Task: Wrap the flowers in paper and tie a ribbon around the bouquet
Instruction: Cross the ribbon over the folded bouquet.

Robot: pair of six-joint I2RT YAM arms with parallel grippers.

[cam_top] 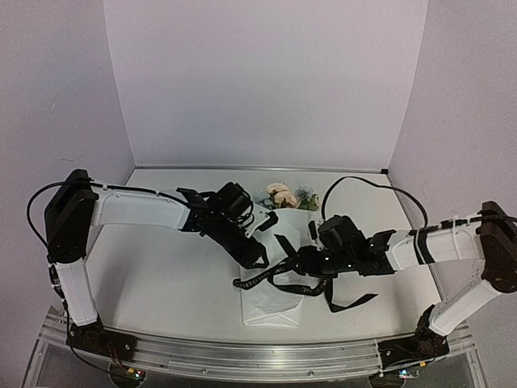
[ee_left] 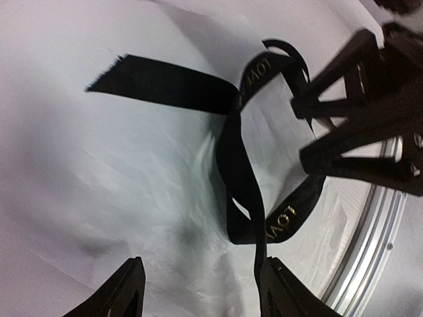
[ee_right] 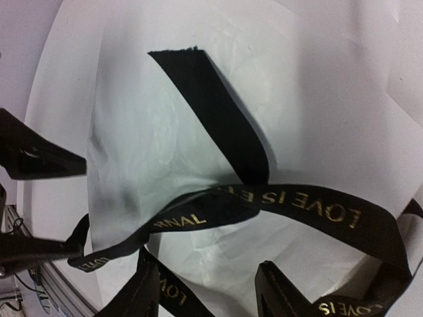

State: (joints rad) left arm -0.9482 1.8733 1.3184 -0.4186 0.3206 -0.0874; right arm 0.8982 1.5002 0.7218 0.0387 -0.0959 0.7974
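The left gripper [ee_left: 201,274] has its two fingers wide apart and holds nothing. The right gripper [ee_right: 208,281] is spread apart too, and both hang just over the long black ribbon with gold letters [ee_left: 241,165]. The ribbon lies loosely crossed on the white paper cone bouquet [cam_top: 271,307], whose peach flowers [cam_top: 281,194] poke out at twelve o'clock.

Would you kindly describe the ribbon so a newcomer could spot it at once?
Find the white paper bundle between the left arm and right arm. Across it lies the ribbon, a narrow black band. Unlike the round black cables nearby, it is flat with gold lettering.
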